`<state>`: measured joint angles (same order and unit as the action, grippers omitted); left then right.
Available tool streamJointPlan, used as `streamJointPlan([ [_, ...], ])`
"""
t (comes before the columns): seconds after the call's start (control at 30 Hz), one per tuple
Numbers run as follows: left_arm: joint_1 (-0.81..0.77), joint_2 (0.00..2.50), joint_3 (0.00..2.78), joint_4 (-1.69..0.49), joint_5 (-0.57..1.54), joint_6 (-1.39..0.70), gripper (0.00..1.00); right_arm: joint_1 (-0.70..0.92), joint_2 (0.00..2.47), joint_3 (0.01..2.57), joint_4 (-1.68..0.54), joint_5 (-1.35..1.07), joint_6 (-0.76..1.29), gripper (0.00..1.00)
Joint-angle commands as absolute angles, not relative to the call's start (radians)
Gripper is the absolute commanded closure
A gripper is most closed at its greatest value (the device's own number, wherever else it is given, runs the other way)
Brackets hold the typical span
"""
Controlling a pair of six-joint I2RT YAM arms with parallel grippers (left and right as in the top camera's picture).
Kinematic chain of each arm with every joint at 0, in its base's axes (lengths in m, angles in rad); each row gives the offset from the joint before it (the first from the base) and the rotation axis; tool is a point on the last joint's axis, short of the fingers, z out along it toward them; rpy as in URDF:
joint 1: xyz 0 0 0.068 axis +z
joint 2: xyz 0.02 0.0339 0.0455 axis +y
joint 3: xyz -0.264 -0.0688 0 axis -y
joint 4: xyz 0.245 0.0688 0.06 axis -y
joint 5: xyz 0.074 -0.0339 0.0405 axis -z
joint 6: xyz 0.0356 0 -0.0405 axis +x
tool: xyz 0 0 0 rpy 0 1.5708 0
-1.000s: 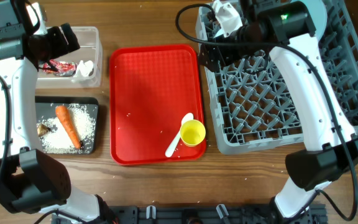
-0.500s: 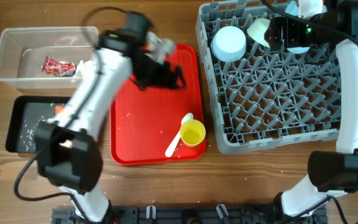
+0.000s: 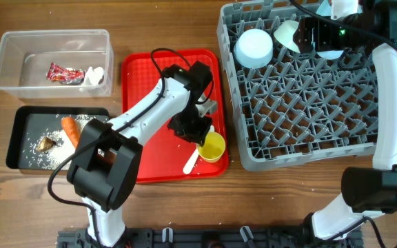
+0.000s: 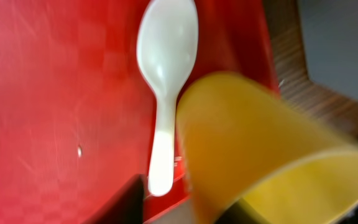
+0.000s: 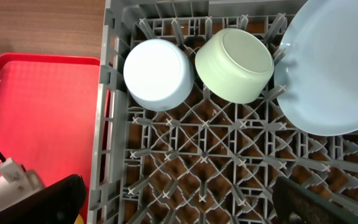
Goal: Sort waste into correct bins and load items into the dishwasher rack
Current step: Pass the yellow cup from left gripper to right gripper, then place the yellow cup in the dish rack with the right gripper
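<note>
Closest to me, the small yellow plastic cup [image 3: 213, 147] is sitting at the near right corner of the flat red serving tray [image 3: 157, 89]. The white plastic spoon [image 4: 165, 74] is lying just beside it, with its bowl end pointing away from me. The left fingers [image 4: 126, 200] are hanging right at the cup. Through the wrist camera the cup is filling the space between them in a blur, and I cannot tell whether they are clenching it or merely flanking it.

Off to the left, the shallow black rectangular tray [image 3: 16, 127] is holding the orange carrot [image 3: 71, 131], the small brown lump [image 3: 45, 143] and the loose white rice grains [image 3: 57, 155]. Everything is resting on a brown wood-grain surface [image 3: 281, 200], which is carrying a few stray white specks.

Farther back, the clear plastic rectangular tub [image 3: 9, 65] is holding the red snack wrapper [image 3: 64, 72] and the crumpled white tissue [image 3: 96, 76]. The large grey plastic dishwasher rack [image 3: 302, 117] is sitting to the right of the red tray. In its far row, one pale blue-white bowl [image 5: 158, 73] and a second, greener-tinted bowl [image 5: 235, 65] are lying bottoms up side by side. The pale blue round plate [image 5: 328, 68] is standing tilted next to them. The right fingers [image 5: 48, 199] are hovering over that row, spread wide and released, gripping nothing.
</note>
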<state>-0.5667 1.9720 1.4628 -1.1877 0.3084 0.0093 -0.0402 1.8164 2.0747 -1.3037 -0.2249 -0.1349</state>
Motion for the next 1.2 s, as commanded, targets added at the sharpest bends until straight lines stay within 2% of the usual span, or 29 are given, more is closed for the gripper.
streamJointPlan([
  [0.0,-0.57,1.979,1.449,-1.154,0.324,-0.015,0.96,-0.041,1.794,2.075,-1.302,-0.236,-0.127,0.01],
  [0.13,-0.583,1.969,1.43,-1.118,0.332,-0.015,0.96,-0.041,1.794,2.074,-1.319,-0.27,-0.102,0.01],
  [0.23,-0.489,1.89,1.489,-1.113,0.451,-0.015,0.96,-0.041,1.794,2.074,-1.322,-0.456,-0.105,0.02],
  [0.33,-0.267,1.797,1.508,-1.029,0.721,-0.015,0.96,-0.025,1.794,2.072,-1.301,-0.642,-0.106,0.02],
  [0.4,-0.113,1.795,1.507,-0.967,0.994,-0.015,0.96,0.008,1.797,2.058,-1.267,-0.727,-0.106,0.02],
  [0.5,0.018,1.8,1.507,-0.886,1.231,-0.004,0.96,0.078,1.798,1.936,-1.066,-0.968,-0.09,0.03],
  [0.6,0.023,1.8,1.507,-0.855,1.278,-0.004,0.96,0.172,1.799,1.698,-0.635,-1.164,0.109,0.06],
  [0.67,0.01,1.8,1.507,-0.817,1.329,-0.004,0.96,0.228,1.799,1.56,-0.359,-1.169,0.251,0.08],
  [0.77,0.009,1.8,1.507,-0.761,1.38,-0.005,0.96,0.262,1.799,1.449,-0.104,-1.234,0.352,0.08],
  [0.93,0.001,1.8,1.507,-0.736,1.38,-0.008,0.96,0.305,1.8,1.432,-0.079,-1.237,0.315,0.1],
  [1.17,-0.026,1.801,1.507,-0.717,1.38,-0.008,0.96,0.346,1.801,1.432,-0.017,-1.27,0.316,0.23],
])
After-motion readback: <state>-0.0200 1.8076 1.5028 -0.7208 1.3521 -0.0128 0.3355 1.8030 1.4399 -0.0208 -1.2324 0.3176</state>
